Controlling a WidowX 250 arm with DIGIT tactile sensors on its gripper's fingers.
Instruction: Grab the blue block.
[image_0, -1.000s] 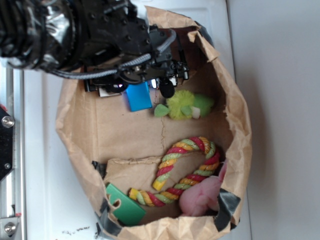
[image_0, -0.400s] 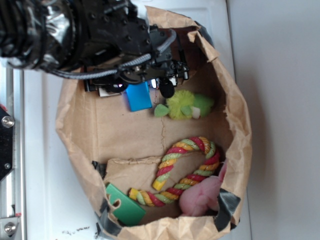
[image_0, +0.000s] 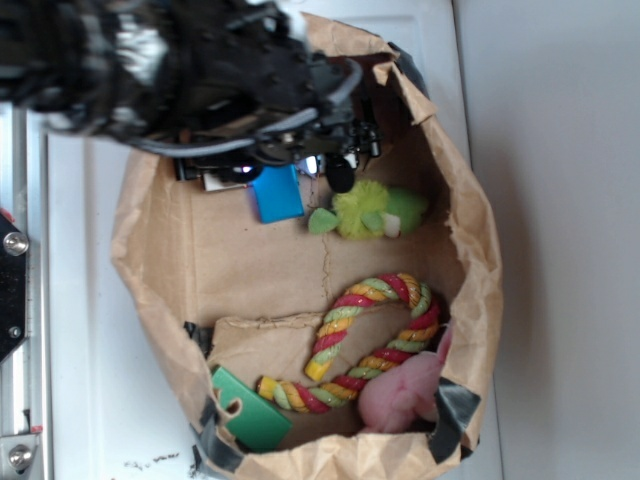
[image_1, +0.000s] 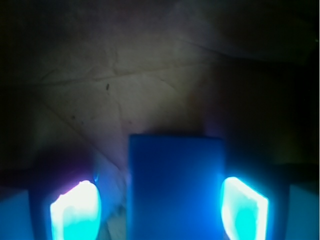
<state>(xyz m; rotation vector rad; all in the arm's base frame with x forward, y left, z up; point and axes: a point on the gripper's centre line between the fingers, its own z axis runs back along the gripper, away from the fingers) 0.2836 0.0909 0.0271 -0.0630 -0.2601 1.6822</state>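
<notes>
Though the gripper (image_1: 160, 207) has reached the blue block (image_0: 276, 193) on the paper bag's (image_0: 470, 230) floor beside the fuzzy yellow-green toy (image_0: 375, 212), its fingers (image_1: 75, 212) stand spread either side, one touching, one apart; closing and lifting remain.

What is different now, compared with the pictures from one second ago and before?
The arm is now motion-blurred and sits slightly shifted over the top of the paper bag, so it is moving. The gripper straddles the blue block, jaws open, with a gap at one side only; nothing is gripped yet. The block, the fuzzy green toy, the rope toy, the pink toy and the green piece stayed where they were.
</notes>
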